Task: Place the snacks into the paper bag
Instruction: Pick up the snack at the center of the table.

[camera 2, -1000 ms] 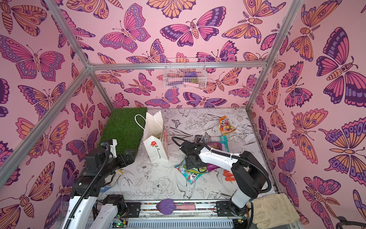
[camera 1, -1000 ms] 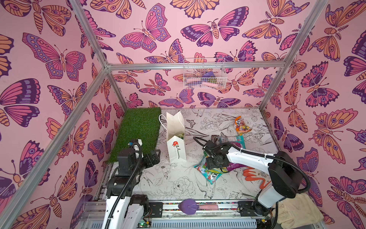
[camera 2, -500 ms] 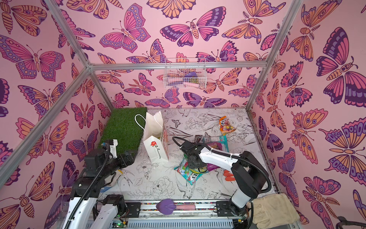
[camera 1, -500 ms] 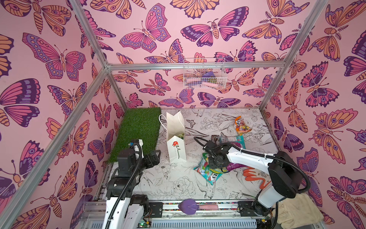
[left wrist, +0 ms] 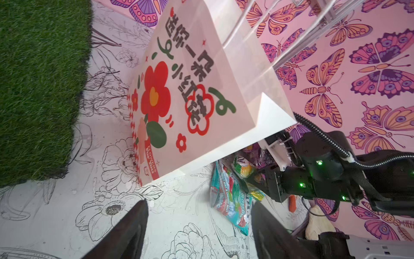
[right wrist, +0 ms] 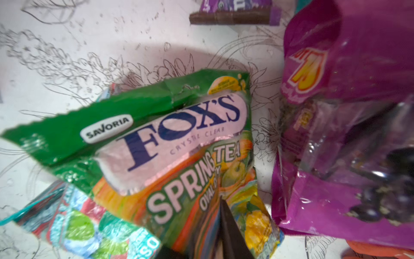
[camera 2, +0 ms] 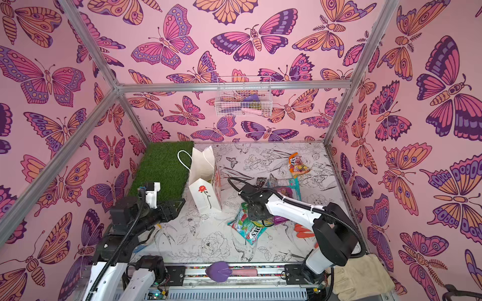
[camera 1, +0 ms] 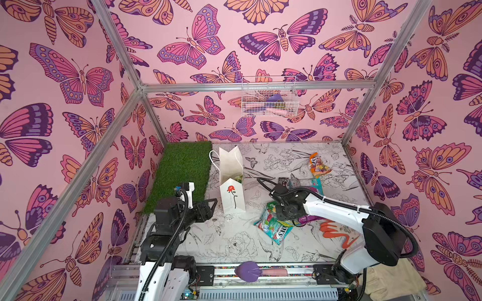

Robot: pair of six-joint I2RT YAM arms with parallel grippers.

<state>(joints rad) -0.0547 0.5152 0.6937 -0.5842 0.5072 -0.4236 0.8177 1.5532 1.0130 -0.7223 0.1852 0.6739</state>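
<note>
The white paper bag (camera 1: 232, 192) (camera 2: 206, 194) (left wrist: 201, 89) stands upright and open beside the grass mat. My right gripper (camera 1: 283, 212) (camera 2: 257, 216) (right wrist: 215, 208) is shut on the green-yellow FOX'S packet (right wrist: 168, 134) (left wrist: 243, 167), which lies over a teal FOX'S packet (camera 1: 273, 230) (camera 2: 247, 230) (right wrist: 78, 228). The purple grape bag (right wrist: 347, 112) (camera 1: 307, 219) sits right beside them. A brown bar wrapper (right wrist: 230, 18) and an orange packet (camera 1: 317, 165) (camera 2: 297, 165) lie farther back. My left gripper (camera 1: 212, 204) (camera 2: 181, 203) (left wrist: 199, 201) is open and empty, facing the bag.
A green grass mat (camera 1: 182, 169) covers the back left. A flat orange glove (camera 1: 336, 232) lies under my right arm. White work gloves (camera 1: 386, 281) rest at the front right corner. A wire basket (camera 1: 268, 101) hangs on the back wall.
My right jaws have closed onto the green-yellow packet and creased it. The left jaws have narrowed a little; that arm has shifted and turned slightly.
</note>
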